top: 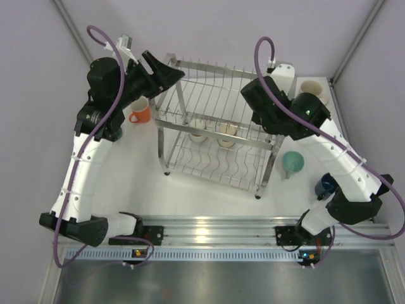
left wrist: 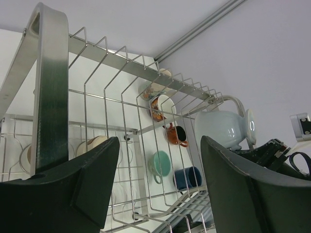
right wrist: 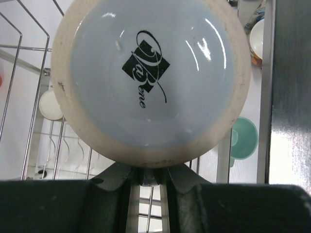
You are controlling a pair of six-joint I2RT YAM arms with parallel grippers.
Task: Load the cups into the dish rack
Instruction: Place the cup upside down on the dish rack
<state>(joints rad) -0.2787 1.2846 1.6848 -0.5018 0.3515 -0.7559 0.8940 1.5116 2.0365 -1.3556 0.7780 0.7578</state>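
Observation:
The dish rack (top: 215, 120) stands mid-table, a silver wire frame (left wrist: 48, 87) with two cream cups (top: 198, 130) on its lower tier. My right gripper (top: 278, 79) hovers over the rack's far right corner. In the right wrist view it (right wrist: 150, 170) is shut on the handle of a pale blue-grey cup (right wrist: 150, 73), whose logo-stamped base faces the camera. My left gripper (top: 169, 69) is open and empty at the rack's far left corner post; through its jaws (left wrist: 160, 179) I see rack wires and that pale cup (left wrist: 226, 126).
An orange cup (top: 140, 111) sits on the table left of the rack. Right of the rack are a mint cup (top: 293, 163), a navy cup (top: 327, 185) and a cream cup (top: 313, 88). More cups (left wrist: 158, 104) show beyond the wires.

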